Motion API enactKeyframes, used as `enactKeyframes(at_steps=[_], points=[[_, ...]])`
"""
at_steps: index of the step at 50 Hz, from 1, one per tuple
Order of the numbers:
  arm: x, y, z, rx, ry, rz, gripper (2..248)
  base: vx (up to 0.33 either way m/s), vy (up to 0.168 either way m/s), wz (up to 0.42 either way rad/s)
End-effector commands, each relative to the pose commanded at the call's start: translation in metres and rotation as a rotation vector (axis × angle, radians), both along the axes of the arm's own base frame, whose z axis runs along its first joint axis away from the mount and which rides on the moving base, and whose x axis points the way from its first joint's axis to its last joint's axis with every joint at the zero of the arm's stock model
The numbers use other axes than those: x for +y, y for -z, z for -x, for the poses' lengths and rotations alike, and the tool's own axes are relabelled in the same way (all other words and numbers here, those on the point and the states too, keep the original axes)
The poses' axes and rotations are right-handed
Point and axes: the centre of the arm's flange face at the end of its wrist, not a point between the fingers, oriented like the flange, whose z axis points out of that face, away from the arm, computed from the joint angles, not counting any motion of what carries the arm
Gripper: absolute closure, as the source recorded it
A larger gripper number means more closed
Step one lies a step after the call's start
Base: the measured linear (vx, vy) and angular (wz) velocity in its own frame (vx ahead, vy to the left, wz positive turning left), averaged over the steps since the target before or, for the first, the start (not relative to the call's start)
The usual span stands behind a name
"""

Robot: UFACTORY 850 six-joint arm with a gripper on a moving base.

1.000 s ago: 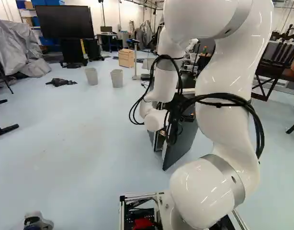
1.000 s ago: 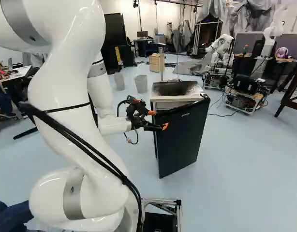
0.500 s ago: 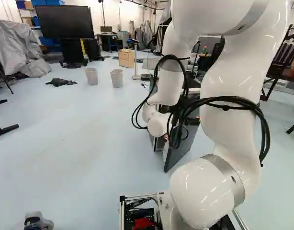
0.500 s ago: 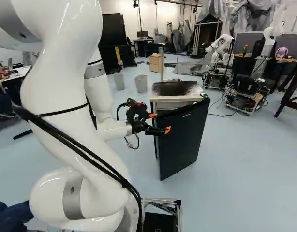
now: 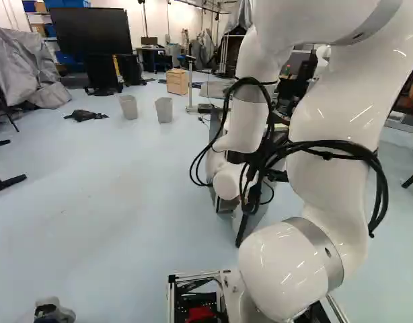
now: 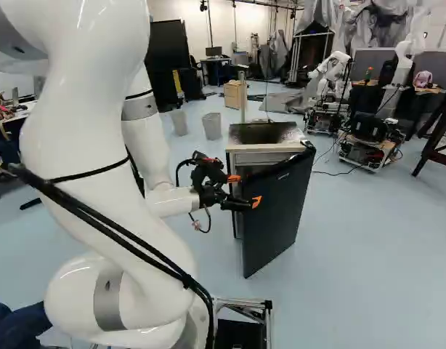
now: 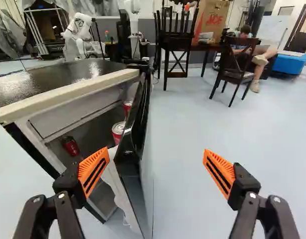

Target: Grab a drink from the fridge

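Note:
In the right base view my gripper [image 6: 245,190] is at the free edge of the black fridge door [image 6: 280,211], which stands partly open. The wrist view shows the gripper [image 7: 155,159] open wide, with the door's edge between its fingers: one orange-padded finger on the inner side, close to the edge, the other well out past the outer face. Whether the near finger touches the door, I cannot tell. A red can [image 7: 118,130] and another can [image 7: 127,106] stand at the door's inner side; a dark red can [image 7: 70,146] is inside the fridge [image 7: 68,110].
Two grey bins [image 5: 164,110] and a wooden drawer box [image 5: 177,81] stand on the floor beyond. Another robot [image 6: 332,73] is behind the fridge, near a wheeled base [image 6: 370,142]. Dark chairs [image 7: 234,67] and a table are farther off.
The fridge door has swung further open, and my gripper has moved with its edge, towards the base and slightly rightward in the right base view. The arm's upper links have shifted; the base has stayed put.

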Motion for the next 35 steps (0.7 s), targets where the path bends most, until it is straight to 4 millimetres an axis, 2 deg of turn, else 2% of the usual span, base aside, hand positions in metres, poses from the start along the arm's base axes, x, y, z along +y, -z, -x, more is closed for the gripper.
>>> enactKeyframes(at_steps=[35], points=[[-0.033, -0.002, 0.036, 0.01, 0.125, 0.017, 3, 0.0, 0.0, 0.0]])
